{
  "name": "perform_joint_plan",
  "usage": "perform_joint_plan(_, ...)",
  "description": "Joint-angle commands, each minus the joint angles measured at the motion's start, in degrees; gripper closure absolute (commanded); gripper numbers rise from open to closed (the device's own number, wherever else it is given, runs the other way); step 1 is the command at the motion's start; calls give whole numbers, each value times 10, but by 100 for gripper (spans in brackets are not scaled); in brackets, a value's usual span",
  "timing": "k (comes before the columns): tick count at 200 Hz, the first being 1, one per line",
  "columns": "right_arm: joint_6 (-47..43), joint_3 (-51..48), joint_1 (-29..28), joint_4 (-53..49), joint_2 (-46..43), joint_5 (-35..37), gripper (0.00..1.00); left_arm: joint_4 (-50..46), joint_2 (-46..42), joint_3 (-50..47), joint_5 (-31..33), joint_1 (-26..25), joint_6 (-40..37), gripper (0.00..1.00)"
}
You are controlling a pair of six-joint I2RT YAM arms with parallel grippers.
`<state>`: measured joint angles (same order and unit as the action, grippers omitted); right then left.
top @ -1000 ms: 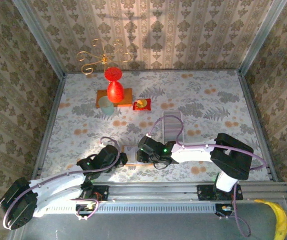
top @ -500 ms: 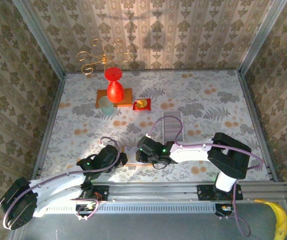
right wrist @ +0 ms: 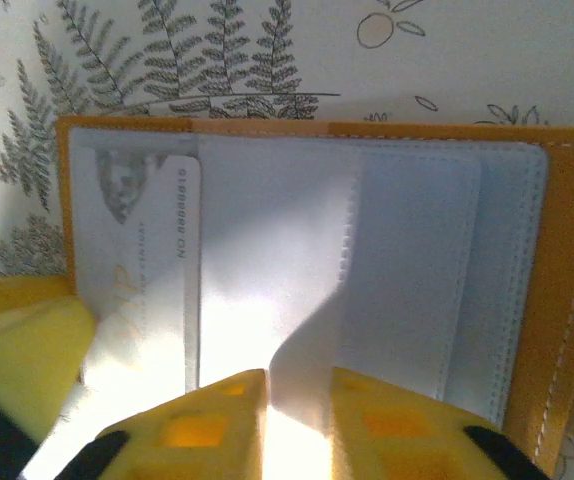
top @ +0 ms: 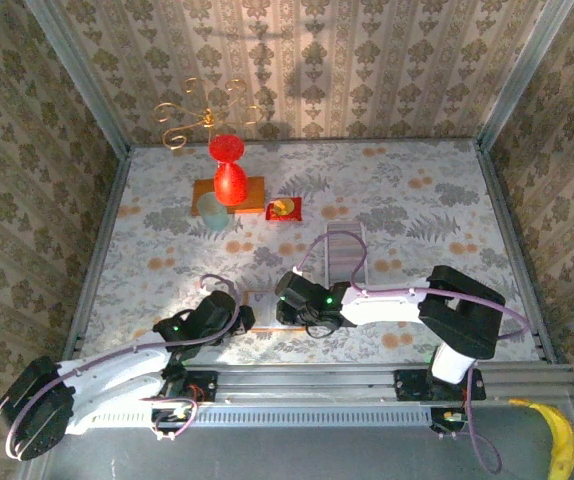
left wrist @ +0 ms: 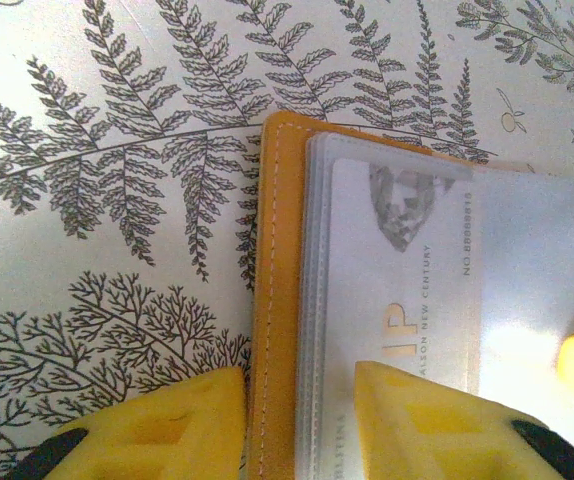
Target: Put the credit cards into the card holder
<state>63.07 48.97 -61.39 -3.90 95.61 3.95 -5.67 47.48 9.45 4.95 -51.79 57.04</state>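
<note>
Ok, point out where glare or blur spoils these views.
Left wrist: glare whitens the card holder toward the right; yellow fingers out of focus. Right wrist: a sun patch blows out the sleeve low down, fingers blurred. Top external: sharp, one bright patch on the table.

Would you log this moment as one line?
holder: open on table | card: sleeved | left gripper: astride holder edge | right gripper: closing over loose sleeve
</note>
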Motion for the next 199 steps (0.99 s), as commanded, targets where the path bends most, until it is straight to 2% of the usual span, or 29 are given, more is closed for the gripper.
perform_joint_plan(1,0,2,1,-9,-27,20,87,-62,7,-26,-5,-6,9,65)
perform_joint_plan(25,-7,5,1,-9,-32,18,100,-65,6,-23,-4,-6,8,65)
perform_joint_plan(65,-15,5,3,-36,-51,35,100,-63,4,-22,-5,-7,13,65)
perform_joint_plan(96,-9,-10,1,41,-54,2,100,-50,2,-22,-17,-8,14,65)
perform_joint_plan(106,-7,-7,1,68,-40,-20,92,-45,0,-25,-20,-7,16,65)
perform_joint_plan(122,-9,17,0,82,-12,-46,85,-42,-9,-29,-18,-7,19,65)
perform_joint_plan(142,8,28,-1,119,22,-63,82,-76,-32,-27,2,-8,16,64)
perform_joint_plan(180,27,50,-1,147,64,-76,64,-136,-106,-46,27,-7,37,61)
perform_joint_plan(199,33,52,2,159,75,-84,63,-182,-149,-44,41,-8,39,61)
